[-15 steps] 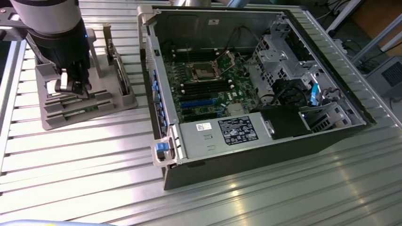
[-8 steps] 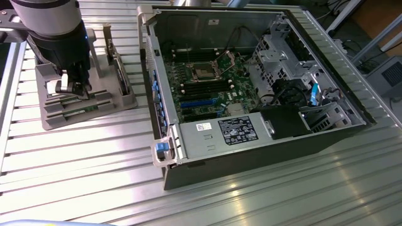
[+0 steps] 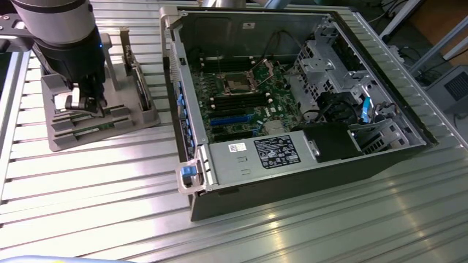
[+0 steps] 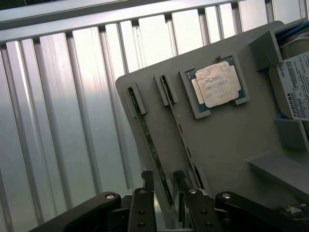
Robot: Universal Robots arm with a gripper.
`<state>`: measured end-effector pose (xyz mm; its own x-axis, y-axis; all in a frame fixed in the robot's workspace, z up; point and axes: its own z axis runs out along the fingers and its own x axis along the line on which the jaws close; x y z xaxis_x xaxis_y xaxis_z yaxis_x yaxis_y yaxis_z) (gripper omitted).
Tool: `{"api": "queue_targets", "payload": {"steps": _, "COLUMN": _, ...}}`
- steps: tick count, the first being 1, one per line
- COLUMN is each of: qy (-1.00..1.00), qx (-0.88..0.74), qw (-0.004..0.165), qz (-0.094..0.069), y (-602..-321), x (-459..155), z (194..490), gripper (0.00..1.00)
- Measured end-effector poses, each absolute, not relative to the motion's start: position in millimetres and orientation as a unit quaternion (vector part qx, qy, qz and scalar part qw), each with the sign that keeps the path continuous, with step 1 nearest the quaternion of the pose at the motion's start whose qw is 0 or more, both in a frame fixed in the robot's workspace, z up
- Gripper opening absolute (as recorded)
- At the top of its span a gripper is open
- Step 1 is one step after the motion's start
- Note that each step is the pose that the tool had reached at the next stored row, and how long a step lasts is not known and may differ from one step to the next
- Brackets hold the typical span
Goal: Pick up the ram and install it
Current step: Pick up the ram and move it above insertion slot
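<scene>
We see the claw [image 4: 163,175] partly open, low over the grey holder [image 4: 227,140]. Its two dark fingers [image 4: 147,186] sit one on each side of the ram [image 4: 153,154], near one end of the stick. There's a gap at both fingers, so it grips nothing. We can't tell from this angle whether a pad brushes the board, but it looks clear.

The ram is a thin green board standing on edge in a long slot of the holder. Its far end is tucked into a small raised bracket. A second stick [image 4: 181,133] stands on edge in the neighbouring slot, just beside it and roughly parallel, between the ram and the CPU [image 4: 217,84]. The CPU lies flat in a square recess, silver lid up. Past it, at the holder's edge, sits a hard drive [image 4: 297,87] with a white label.

In the exterior view, the arm [image 3: 62,27] hangs over the holder at the exterior view's left, on the ribbed aluminium worktop [image 3: 109,192]. The open PC case [image 3: 292,186] lies right beside the holder, toward the exterior view's right. Its side panel is off, the motherboard [image 3: 249,104] faces up, and the power supply [image 3: 256,156] runs along the near wall. The ram sits in the holder, not yet installed.
</scene>
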<state>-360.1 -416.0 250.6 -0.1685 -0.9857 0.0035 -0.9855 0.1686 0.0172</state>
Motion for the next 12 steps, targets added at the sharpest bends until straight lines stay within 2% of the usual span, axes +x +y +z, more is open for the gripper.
{"api": "queue_targets", "payload": {"steps": 12, "qy": -0.764, "qx": 0.645, "qw": 0.007, "qz": -0.005, "y": -416.0, "x": -360.6, "z": 244.5, "gripper": 0.3}}
